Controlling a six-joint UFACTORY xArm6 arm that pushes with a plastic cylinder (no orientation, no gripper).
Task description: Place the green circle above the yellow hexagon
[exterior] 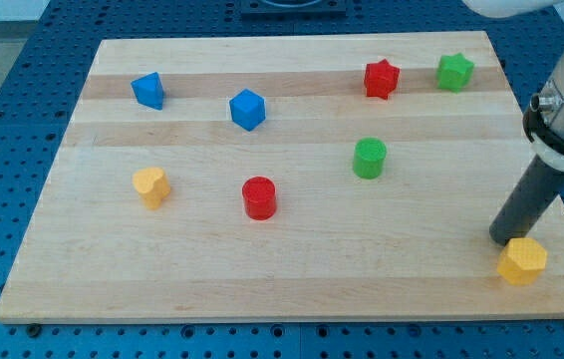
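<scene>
The green circle (369,158) stands right of the board's middle. The yellow hexagon (522,261) sits near the board's bottom right corner. My tip (506,239) rests on the board just up and left of the yellow hexagon, touching or nearly touching it. The green circle lies well to the upper left of my tip, about a quarter of the board's width away.
A red circle (259,197) and a yellow heart (150,185) lie at lower left. Two blue blocks (148,90) (247,109) lie at upper left. A red star (382,79) and a green star (454,72) lie at upper right. The wooden board (282,279) sits on a blue perforated table.
</scene>
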